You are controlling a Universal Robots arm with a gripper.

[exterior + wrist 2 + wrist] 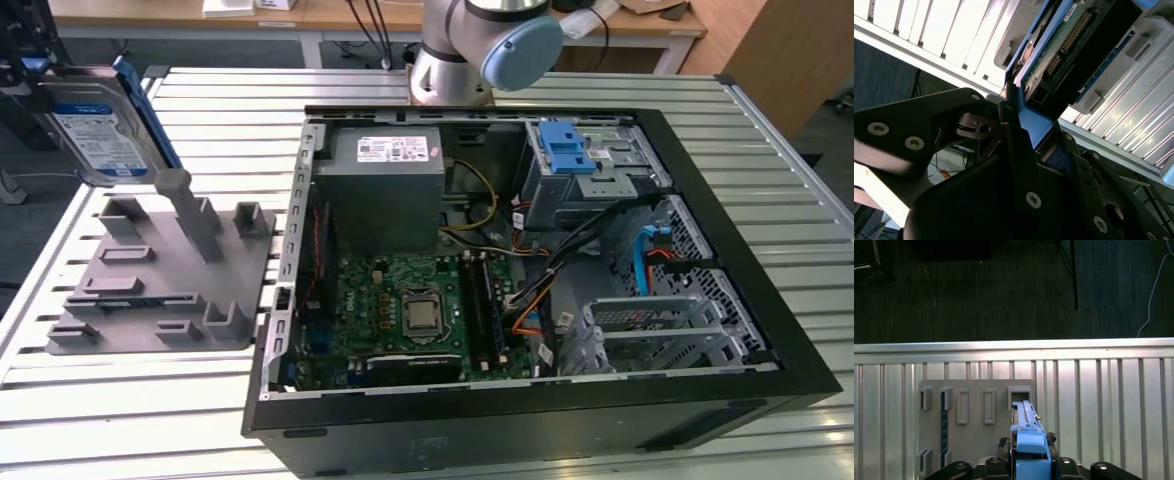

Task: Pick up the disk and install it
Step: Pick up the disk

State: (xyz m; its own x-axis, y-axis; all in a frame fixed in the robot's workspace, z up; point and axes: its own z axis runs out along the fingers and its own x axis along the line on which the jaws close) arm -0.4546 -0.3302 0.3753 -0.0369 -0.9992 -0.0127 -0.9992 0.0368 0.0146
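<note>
Second wrist view: gripper [1029,125] clamped on the disk [1069,40], jaws closed onto the blue rail [1038,132] at one short end. Dark fingers [1010,120] lie flat against the plastic. Most of the disk's body reaches out beyond the jaws.

Exterior view: disk [96,125] hangs upright in the gripper, clear above the grey holder fixture [147,300], which sits on the slatted desk [107,420] below the gripper. Open computer case [747,200] lies well apart from the gripper, across the desk, with boards and cables [534,250] exposed.

First wrist view: disk [1030,440] seen edge-on just under the gripper, fixture [974,410] and its slots beneath it.

Step in hand, as I judge it: carrying the disk from fixture to case. The hold is on a plastic rail at one end, so the long body can lever in the jaws. Slow, smooth travel and no sharp wrist turns seem wise, with the disk held upright until it is clear of the fixture's posts. Loose cables in the case look like the main snag risk.

Disk: flat, rectangular, silver-grey face with a blue-and-white label and blue plastic rails along its edges. Underside shows a green circuit board and a connector row. Looks rigid; rails probably give a little
</note>
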